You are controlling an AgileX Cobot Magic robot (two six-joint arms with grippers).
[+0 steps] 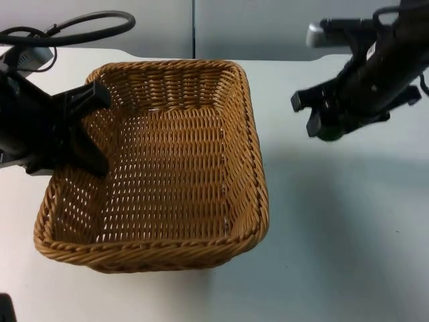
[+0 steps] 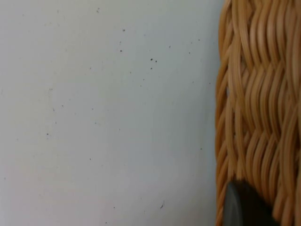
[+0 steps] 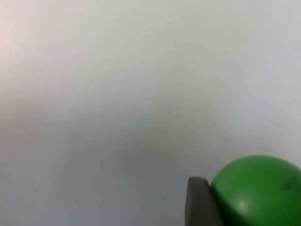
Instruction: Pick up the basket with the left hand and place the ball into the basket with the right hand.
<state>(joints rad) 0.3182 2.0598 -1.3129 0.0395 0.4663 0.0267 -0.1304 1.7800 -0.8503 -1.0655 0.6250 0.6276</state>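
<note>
Top view: right gripper point(image 1: 320, 115) above table point(image 1: 348, 255).

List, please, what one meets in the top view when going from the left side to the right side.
Left gripper, closed on the basket's left rim → wicker basket → bare white table → right gripper, holding the green ball above the table.

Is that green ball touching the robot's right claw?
Touching. In the right wrist view the green ball sits pressed against the black fingertip with no gap; the top view shows the right gripper closed around it above the table.
</note>
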